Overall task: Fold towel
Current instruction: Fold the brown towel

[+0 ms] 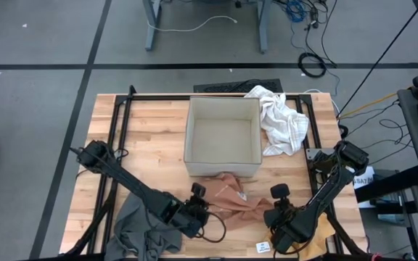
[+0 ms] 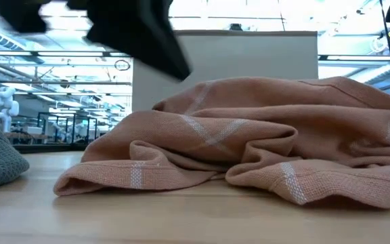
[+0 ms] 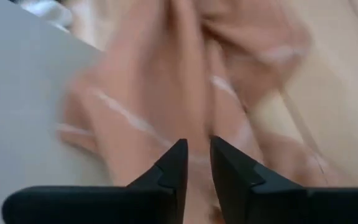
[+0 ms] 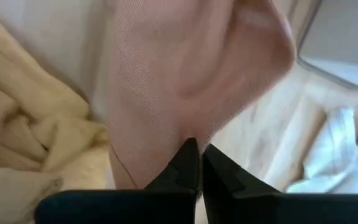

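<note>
The pink towel (image 1: pixel 227 197) lies crumpled on the counter (image 1: pixel 151 138) against the near wall of the box (image 1: pixel 222 138). The left end effector (image 1: pixel 203 212), slightly parted, sits at the towel's left edge. The right end effector (image 4: pixel 198 163) is clenched on the towel's right side.

Layout from above: the open box (image 1: pixel 222 138) stands at the centre of the surface (image 1: pixel 154 145). The crumpled towel (image 1: pixel 228 197) lies against the box's near side. A second cloth (image 1: pixel 281 119) lies just right of the box, at its far corner. A third cloth (image 1: pixel 140 228) lies at the near-left edge. The left gripper (image 1: pixel 202 212) sits at the towel's left, the right gripper (image 1: pixel 274 216) at its right.
</note>
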You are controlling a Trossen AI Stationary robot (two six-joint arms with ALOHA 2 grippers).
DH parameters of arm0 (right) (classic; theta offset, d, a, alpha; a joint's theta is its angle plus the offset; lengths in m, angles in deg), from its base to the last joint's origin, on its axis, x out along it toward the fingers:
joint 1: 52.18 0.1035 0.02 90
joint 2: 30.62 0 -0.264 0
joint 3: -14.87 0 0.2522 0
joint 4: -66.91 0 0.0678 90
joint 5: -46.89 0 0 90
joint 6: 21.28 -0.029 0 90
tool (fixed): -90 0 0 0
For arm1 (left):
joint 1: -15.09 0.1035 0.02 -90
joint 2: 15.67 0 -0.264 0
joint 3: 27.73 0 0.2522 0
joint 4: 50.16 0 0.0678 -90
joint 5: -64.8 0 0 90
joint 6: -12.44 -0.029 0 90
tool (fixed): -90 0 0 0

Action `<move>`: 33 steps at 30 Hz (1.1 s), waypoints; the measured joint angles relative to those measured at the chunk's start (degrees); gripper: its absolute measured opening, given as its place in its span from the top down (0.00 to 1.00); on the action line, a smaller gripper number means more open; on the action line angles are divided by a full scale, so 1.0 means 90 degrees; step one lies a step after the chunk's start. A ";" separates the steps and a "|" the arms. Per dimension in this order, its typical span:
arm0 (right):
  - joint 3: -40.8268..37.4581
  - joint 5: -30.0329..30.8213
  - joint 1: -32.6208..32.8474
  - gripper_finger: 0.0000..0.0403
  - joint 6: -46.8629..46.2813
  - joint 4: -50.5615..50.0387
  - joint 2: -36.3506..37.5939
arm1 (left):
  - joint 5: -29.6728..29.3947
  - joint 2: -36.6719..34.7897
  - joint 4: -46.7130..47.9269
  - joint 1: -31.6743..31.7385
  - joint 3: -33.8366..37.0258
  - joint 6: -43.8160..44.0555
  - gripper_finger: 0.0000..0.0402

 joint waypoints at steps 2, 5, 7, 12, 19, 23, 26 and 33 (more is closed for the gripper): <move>0.0000 -0.0002 0.0000 1.00 0.0063 0.0240 0.0000 | 0.0011 -0.0017 -0.0158 0.0165 -0.0014 -0.0086 0.80; 0.0000 -0.0003 0.0000 1.00 0.0111 0.0555 0.0006 | 0.0190 -0.0005 -0.0135 0.0524 -0.0011 -0.0428 0.79; 0.0000 -0.0031 0.0012 1.00 0.0102 0.0641 0.0018 | 0.0354 -0.0003 -0.0300 0.0753 -0.0010 -0.0757 0.79; 0.0000 -0.0195 0.0012 0.97 -0.0244 0.0745 0.0096 | 0.1028 -0.0032 -0.0779 0.1096 -0.0010 -0.1340 0.79; 0.0000 0.0021 0.0012 0.73 -0.0936 0.0950 0.0645 | 0.1311 -0.0034 -0.0540 0.1160 -0.0010 -0.1387 0.79; 0.0000 0.0765 -0.0043 0.59 -0.0795 0.1689 0.1062 | 0.1292 -0.0034 -0.0508 0.1052 -0.0010 -0.1518 0.79; 0.0000 0.1455 -0.0187 0.54 -0.0598 0.2369 0.1238 | 0.1109 -0.0034 -0.0508 0.1013 -0.0010 -0.1574 0.79; 0.0000 0.1862 -0.0859 0.53 0.0004 0.3171 0.0997 | 0.0921 -0.0034 -0.0508 0.0920 -0.0010 -0.1578 0.79</move>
